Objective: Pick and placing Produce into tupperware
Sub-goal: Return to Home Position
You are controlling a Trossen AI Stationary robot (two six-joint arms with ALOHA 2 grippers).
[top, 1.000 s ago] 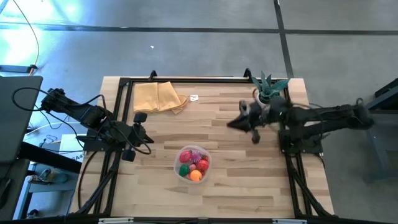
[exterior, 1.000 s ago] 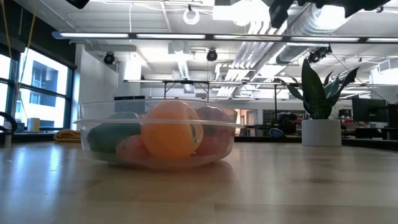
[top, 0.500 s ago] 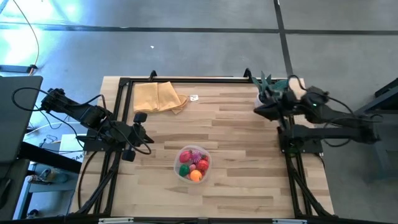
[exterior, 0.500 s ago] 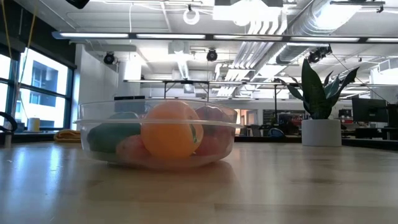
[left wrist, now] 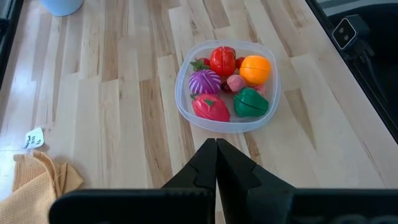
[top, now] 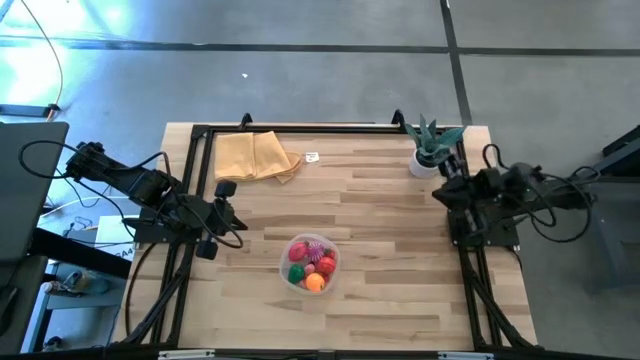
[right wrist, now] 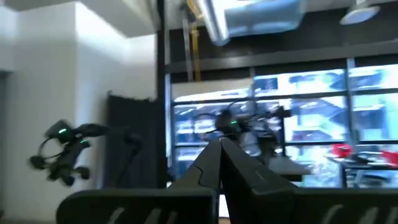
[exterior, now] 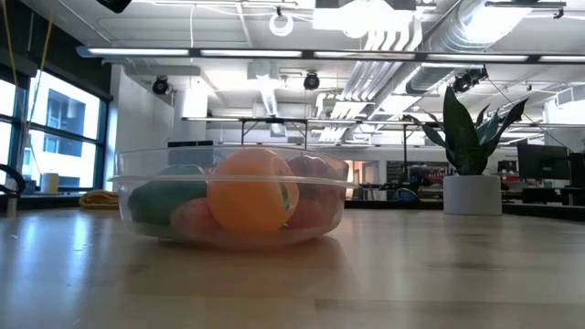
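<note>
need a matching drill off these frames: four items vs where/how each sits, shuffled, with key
1. tupperware
2. yellow cloth
3. potted plant
4. left gripper

A. top-right corner of the table in the high view
B. shut, over the table's left side
C. folded, top-left corner in the high view
D. mid-table, holding toy produce

Pairs: 1-D, 2-C, 3-A, 4-B

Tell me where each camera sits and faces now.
High: above the table, straight down; left arm and right arm at its sides.
Low: table height, level across the tupperware into the room; almost no robot.
Left wrist: down past the shut left gripper at the tupperware.
Right wrist: out past the shut right gripper into the room.
Shared: high, low and left wrist see the tupperware.
</note>
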